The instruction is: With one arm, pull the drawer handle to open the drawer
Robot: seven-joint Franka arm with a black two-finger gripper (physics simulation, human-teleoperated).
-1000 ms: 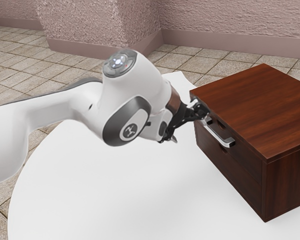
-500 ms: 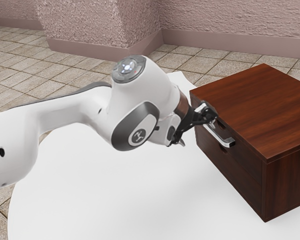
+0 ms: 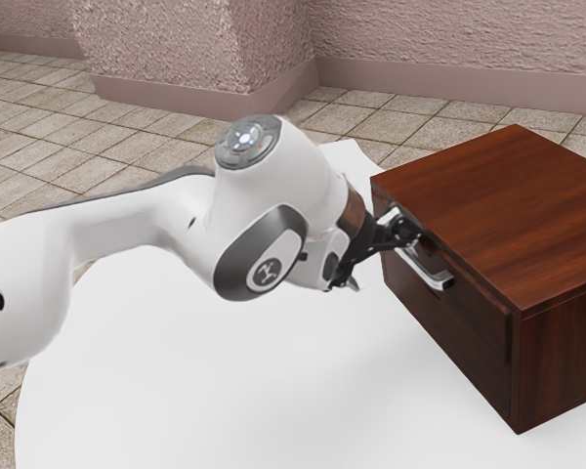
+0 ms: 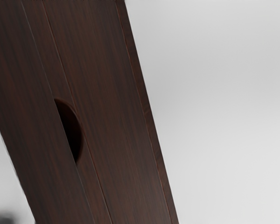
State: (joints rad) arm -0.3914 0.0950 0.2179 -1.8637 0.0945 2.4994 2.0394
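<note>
The white round worktop [image 3: 225, 391] spreads across the near part of the exterior view, and the dark wooden cabinet [image 3: 527, 205] stands on it toward the exterior view's right, one corner turned toward the camera. The white arm [image 3: 264, 230] reaches across the worktop from the exterior view's left to the cabinet's front face. The black gripper [image 3: 402, 234] is at the upper end of the silver bar handle [image 3: 430, 268] on the top drawer [image 3: 469, 305], right against it. I cannot tell from this angle whether the gripper is closed on the bar or merely around it.

The drawer front stands slightly out from the cabinet, so I judge the drawer to be just starting to open. The wrist view looks closely along the cabinet's front [image 4: 107, 107], where a dark recess [image 4: 71, 130] is cut into a seam between panels, with the pale worktop [image 4: 224, 116] beyond.

The step in hand is pulling the handle, with the pull itself just under way. The next move calls for a firm hold on the bar and a further straight draw out of the cabinet face, back toward the arm's base. It should stay in line with the drawer's travel, so that the handle does not slip free or the drawer bind.

Behind the cabinet are the tiled floor [image 3: 68, 137] and a rough pinkish wall [image 3: 176, 39].
</note>
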